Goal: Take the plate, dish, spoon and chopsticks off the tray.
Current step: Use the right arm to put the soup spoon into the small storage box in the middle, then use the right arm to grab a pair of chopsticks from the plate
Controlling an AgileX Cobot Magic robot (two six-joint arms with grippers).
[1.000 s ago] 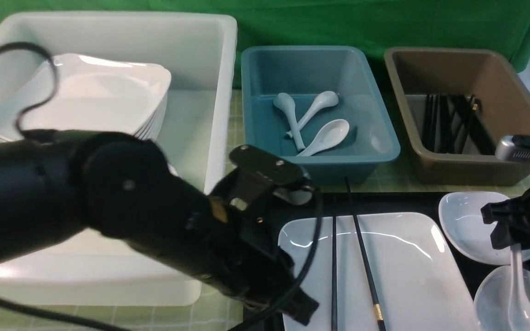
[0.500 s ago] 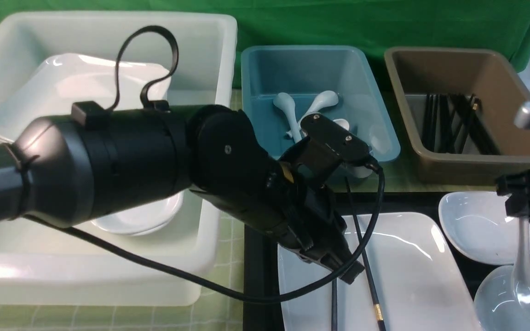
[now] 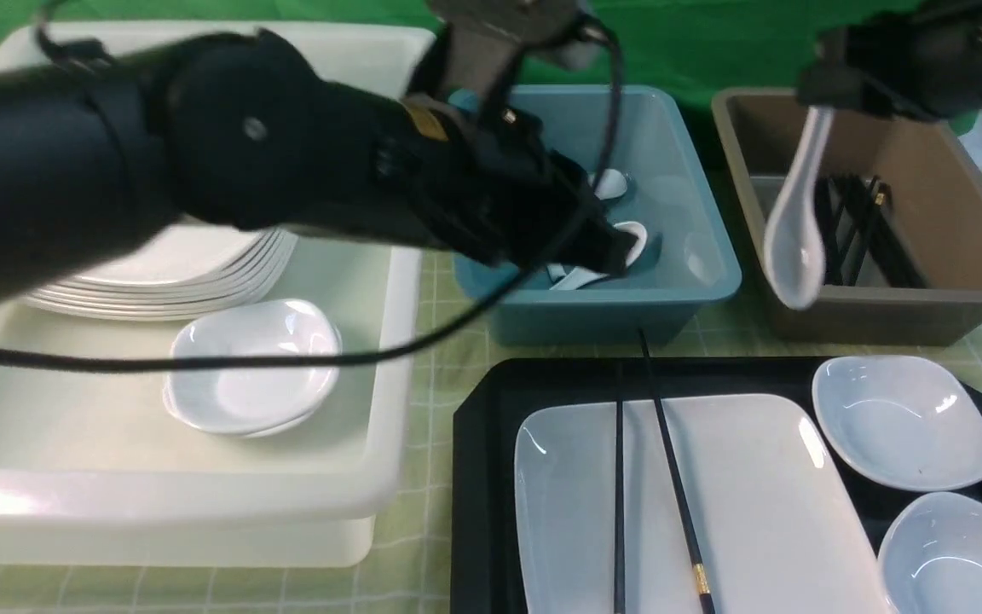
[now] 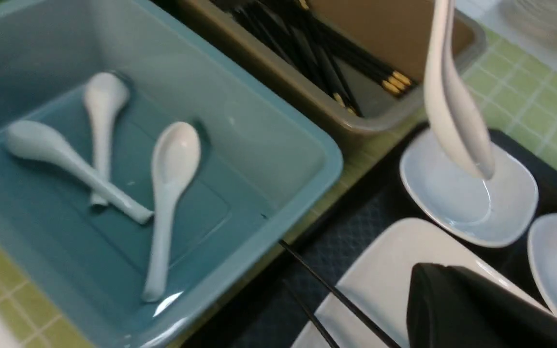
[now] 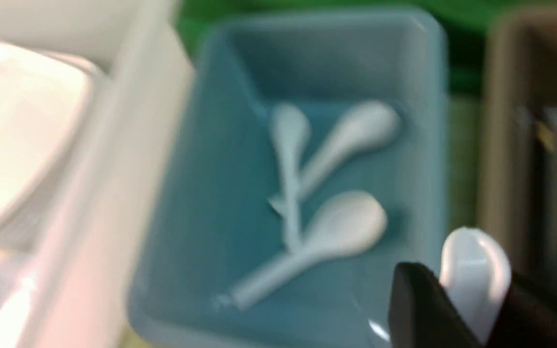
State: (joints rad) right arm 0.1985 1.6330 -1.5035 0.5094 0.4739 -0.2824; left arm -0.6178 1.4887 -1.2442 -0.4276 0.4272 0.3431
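Note:
My right gripper is shut on the handle of the white spoon, which hangs bowl-down in the air near the brown tub's left wall. In the right wrist view the spoon sits between the fingers of the right gripper. On the black tray lies the large white plate, with the two black chopsticks across it. Two small white dishes rest at the tray's right. My left gripper hovers shut and empty over the teal tub; in its wrist view its fingers are pressed together.
The white tub at left holds a stack of plates and small dishes. The teal tub holds three spoons. The brown tub holds several black chopsticks. A green checked cloth covers the table.
My right gripper has lifted the spoon off the near dish and carried it up and back toward the tubs. The left arm swung up from over the plate to above the teal tub.

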